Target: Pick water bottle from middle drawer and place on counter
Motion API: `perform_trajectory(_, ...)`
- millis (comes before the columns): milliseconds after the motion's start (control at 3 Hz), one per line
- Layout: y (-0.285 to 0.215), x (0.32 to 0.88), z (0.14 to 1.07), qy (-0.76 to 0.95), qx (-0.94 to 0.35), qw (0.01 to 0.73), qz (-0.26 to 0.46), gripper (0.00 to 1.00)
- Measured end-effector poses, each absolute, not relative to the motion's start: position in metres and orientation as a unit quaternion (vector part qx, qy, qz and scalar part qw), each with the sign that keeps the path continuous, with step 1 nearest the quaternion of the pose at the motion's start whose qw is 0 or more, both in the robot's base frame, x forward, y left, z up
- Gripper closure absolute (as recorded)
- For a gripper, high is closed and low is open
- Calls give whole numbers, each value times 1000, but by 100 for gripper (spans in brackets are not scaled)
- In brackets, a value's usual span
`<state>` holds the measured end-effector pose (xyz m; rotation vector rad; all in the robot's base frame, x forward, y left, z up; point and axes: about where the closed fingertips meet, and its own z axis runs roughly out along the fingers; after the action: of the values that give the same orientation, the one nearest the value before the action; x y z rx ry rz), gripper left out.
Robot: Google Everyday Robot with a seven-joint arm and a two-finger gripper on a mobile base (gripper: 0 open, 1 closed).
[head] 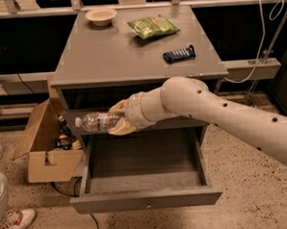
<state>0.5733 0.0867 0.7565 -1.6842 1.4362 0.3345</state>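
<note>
The water bottle (96, 121) is clear with a white cap and lies sideways in the air, cap to the left, in front of the cabinet's upper drawer front. My gripper (117, 119) is shut on its base end, with the white arm reaching in from the right. The middle drawer (145, 199) stands pulled open below it, and its inside shows nothing. The counter (116, 53) is the grey cabinet top above and behind the bottle.
On the counter lie a pale bowl (101, 16), a green chip bag (153, 26) and a dark snack bar (179, 54). An open cardboard box (48, 150) with a dark bottle (64, 127) stands left of the cabinet. A shoe (12, 223) is at lower left.
</note>
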Motion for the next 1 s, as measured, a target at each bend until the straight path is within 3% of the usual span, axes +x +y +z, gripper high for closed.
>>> perform_trajectory(1000,53,605,877,581,-654,479,68,100)
